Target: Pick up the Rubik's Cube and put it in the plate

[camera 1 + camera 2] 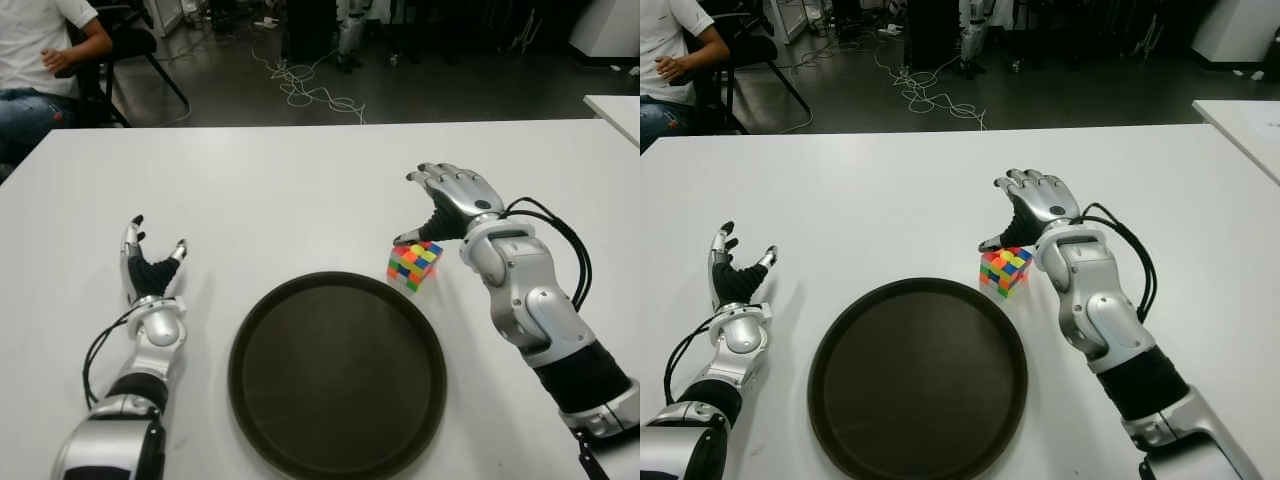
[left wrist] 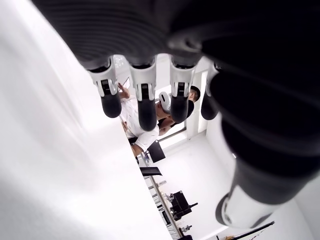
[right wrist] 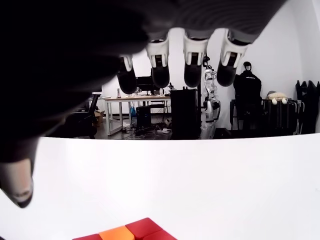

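The Rubik's Cube (image 1: 414, 264) sits on the white table just off the far right rim of the dark round plate (image 1: 337, 372). My right hand (image 1: 437, 205) hovers directly over and behind the cube, fingers spread and open, thumb tip close to the cube's top; nothing is gripped. The cube's top edge (image 3: 127, 231) shows below the fingers (image 3: 192, 67) in the right wrist view. My left hand (image 1: 150, 262) stands open on the left side of the plate, fingers pointing forward, holding nothing.
A person in a white shirt (image 1: 40, 50) sits at the far left beyond the table. A second white table corner (image 1: 615, 110) shows at the far right. Cables (image 1: 305, 90) lie on the floor behind the table.
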